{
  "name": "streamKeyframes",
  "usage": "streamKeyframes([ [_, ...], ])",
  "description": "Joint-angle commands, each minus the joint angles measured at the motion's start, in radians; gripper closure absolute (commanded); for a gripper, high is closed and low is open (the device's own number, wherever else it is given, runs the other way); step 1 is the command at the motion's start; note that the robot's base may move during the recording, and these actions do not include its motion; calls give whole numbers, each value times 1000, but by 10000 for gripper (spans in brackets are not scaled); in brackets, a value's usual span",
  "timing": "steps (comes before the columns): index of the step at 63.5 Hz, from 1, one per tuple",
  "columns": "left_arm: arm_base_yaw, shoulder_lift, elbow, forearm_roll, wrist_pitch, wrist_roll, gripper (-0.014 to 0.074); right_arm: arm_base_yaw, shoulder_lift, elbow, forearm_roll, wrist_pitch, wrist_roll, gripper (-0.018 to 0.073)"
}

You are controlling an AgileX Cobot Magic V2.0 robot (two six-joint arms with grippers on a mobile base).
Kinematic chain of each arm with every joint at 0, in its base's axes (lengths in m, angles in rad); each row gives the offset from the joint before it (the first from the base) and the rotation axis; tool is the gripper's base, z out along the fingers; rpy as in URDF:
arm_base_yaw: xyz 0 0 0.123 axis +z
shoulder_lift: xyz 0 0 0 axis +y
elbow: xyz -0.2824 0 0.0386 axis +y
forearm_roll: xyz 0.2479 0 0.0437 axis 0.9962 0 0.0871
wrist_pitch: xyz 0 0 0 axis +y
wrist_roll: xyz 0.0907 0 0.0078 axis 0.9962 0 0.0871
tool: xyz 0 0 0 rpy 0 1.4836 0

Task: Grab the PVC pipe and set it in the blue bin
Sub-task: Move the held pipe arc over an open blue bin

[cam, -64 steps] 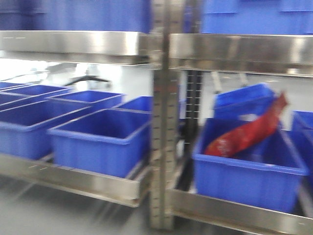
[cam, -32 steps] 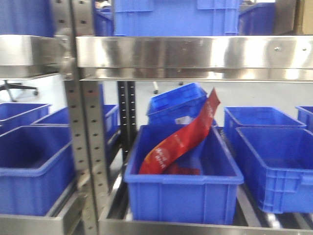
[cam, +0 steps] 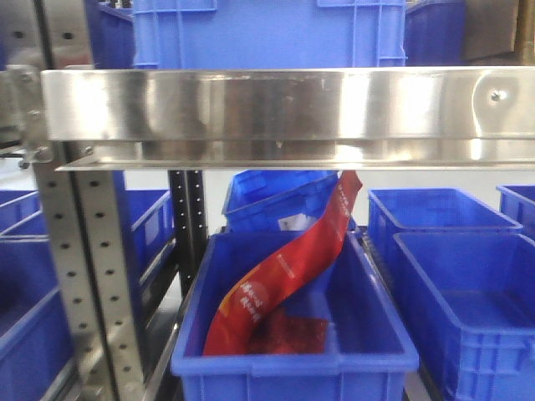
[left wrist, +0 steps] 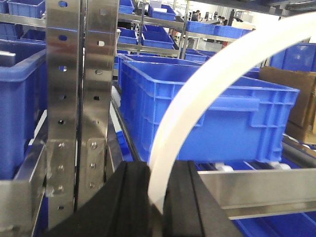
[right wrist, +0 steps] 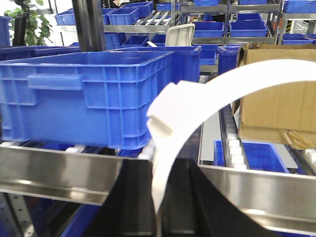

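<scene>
Left hand (left wrist: pixel 157 172) is seen pinched on the PVC pipe (left wrist: pixel 200 94) – the white arc is gripped at its lower end between black fingers (left wrist: pixel 129 197) and sweeps up to the right, before a blue bin (left wrist: pixel 222 128) on the steel shelf (left wrist: pixel 256 185). Right hand (right wrist: pixel 158 173) is likewise clamped on a second pipe (right wrist: pixel 197 103) – its stepped end is seen just above the fingers.

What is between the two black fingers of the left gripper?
The white PVC pipe. The left gripper pinches its lower end, and it curves up to the right. The left wrist view shows this.
</scene>
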Motion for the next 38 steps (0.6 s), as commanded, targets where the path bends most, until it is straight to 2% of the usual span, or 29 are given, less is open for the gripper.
streamKeyframes([
  [1, -6, -7, -4, 0, -34, -9, 708, 3, -3, 2, -12, -25, -3, 727],
  [38, -6, -7, -4, 0, -34, -9, 708, 3, -3, 2, -12, -25, -3, 727],
])
